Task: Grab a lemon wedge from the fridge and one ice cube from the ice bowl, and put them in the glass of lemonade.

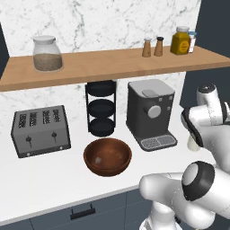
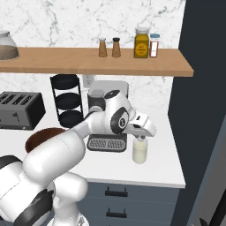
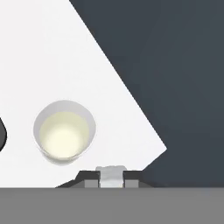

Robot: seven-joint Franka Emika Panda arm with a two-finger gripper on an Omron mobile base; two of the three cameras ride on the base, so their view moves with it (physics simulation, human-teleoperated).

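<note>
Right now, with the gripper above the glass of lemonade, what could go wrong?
1. In the hand view the small pale whitish ice cube sits pinched between the tips of the gripper, but the clear tumbler of pale yellow lemonade lies off to one side. Released here, the cube would probably miss.
2. The tumbler stands close to the front edge of the white counter; a bump from the hand could tip it.

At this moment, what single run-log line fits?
phase: carrying ice to drink | gripper: shut on ice cube | position: above counter, near glass of lemonade | ice bowl: behind, left
</note>
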